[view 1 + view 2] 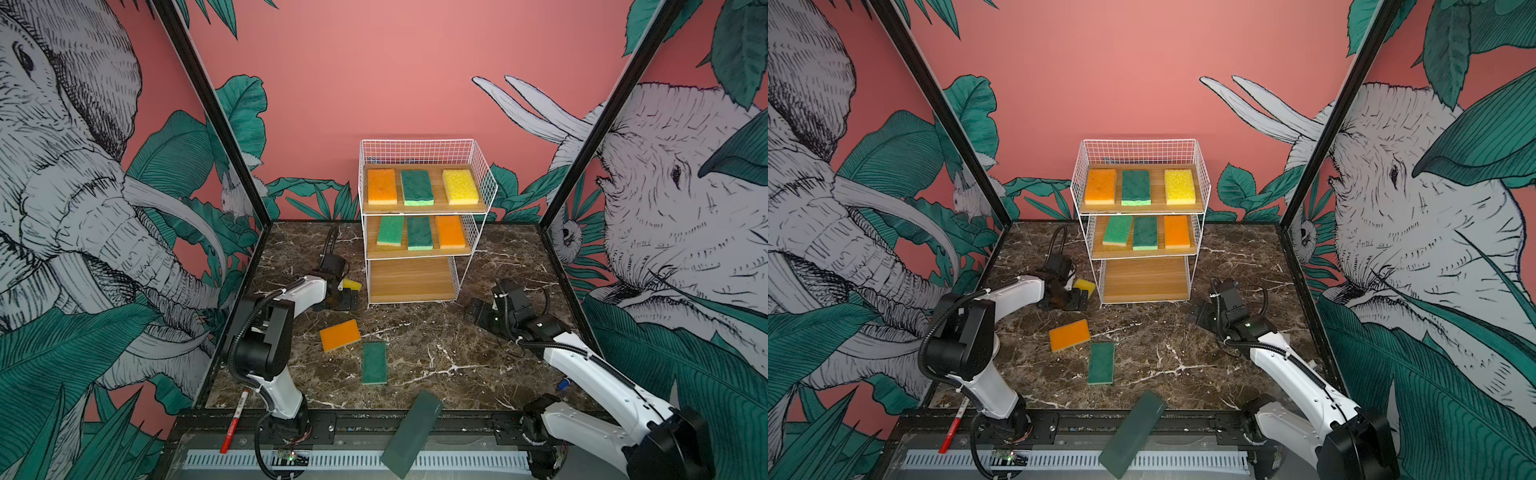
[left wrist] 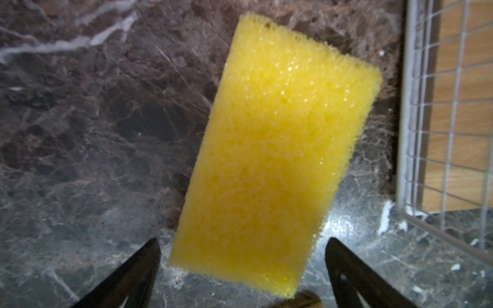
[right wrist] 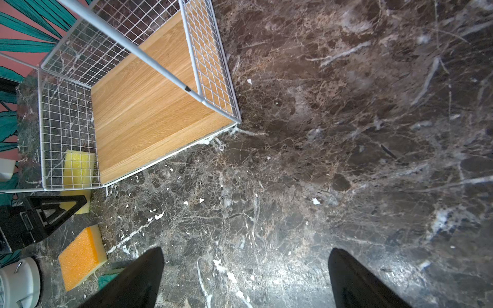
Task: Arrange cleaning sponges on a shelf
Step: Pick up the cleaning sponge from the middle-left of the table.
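Left gripper (image 2: 242, 269) hangs wide open over the yellow sponge (image 2: 269, 149), flat on the bench beside the shelf (image 2: 450, 133). Soft, light foam, probably squashy: pinch across its long sides.

White arm links (image 1: 590, 376), black joints, ribbed black cables, black triangular jaws.

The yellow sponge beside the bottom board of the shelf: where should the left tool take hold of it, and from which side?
Grip the yellow sponge across its narrow width, on the two long foam edges, coming straight down from above. It lies flat on the marble table, and the open left tool already straddles its near end. Stay clear of the shelf wire alongside.
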You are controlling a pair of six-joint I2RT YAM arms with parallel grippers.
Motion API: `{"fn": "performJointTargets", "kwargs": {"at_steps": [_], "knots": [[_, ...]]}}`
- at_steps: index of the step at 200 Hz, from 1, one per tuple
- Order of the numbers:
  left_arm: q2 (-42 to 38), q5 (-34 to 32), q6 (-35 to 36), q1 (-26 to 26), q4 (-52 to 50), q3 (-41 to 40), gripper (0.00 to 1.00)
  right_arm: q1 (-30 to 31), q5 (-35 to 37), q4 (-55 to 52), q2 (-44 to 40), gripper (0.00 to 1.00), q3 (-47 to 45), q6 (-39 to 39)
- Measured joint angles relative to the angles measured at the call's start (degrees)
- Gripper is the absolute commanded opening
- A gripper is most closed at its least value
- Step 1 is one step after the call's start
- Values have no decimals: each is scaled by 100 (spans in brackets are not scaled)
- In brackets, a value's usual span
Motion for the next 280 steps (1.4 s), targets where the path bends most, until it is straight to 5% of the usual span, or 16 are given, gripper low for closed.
{"fn": "performJointTargets", "kwargs": {"at_steps": [87, 125, 176, 185, 280], "knots": [[52, 90, 46, 0, -7, 0, 90, -26, -26, -4, 4, 99, -120, 39], [59, 243, 83, 0, -46, 2, 73, -26, -26, -4, -11, 99, -190, 63], [61, 319, 39, 0, -74, 0, 88, -26, -26, -4, -140, 99, -192, 66], [55, 304, 42, 0, -94, 2, 99, -26, -26, -4, -170, 99, -192, 63], [197, 33, 205, 0, -293, 378, 94, -33, -28, -4, -280, 99, -192, 81]]}}
